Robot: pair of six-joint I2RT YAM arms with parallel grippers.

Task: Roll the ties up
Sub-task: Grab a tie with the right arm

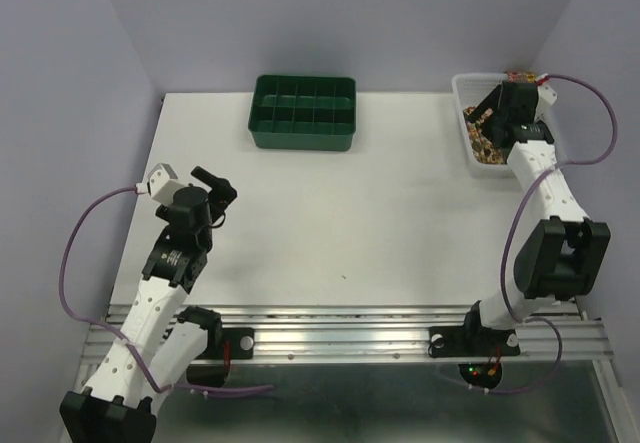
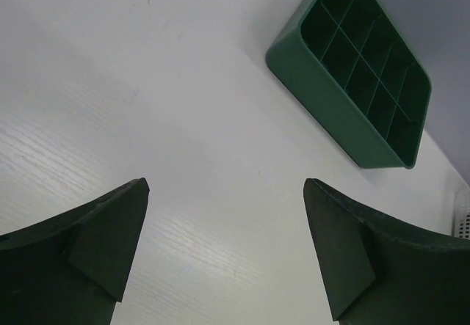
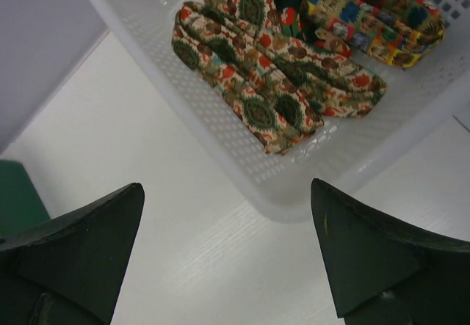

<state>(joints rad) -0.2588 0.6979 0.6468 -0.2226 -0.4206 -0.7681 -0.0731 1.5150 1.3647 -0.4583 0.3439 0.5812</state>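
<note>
We see ties (image 3: 275, 75) folded in white mesh basket (image 3: 294, 187) at 2 o'clock, right gripper (image 3: 226, 187) wide over it, left gripper (image 2: 226, 182) wide, empty, at 8 o'clock.

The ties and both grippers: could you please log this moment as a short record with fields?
ties: folded, lying together inside the white mesh basket
basket position: far right of the table
green tray: far centre, visible compartments empty
left gripper: open, over bare table, holding nothing
right gripper: open, at the basket, holding nothing
progress: no tie on the table yet, none rolled
</note>
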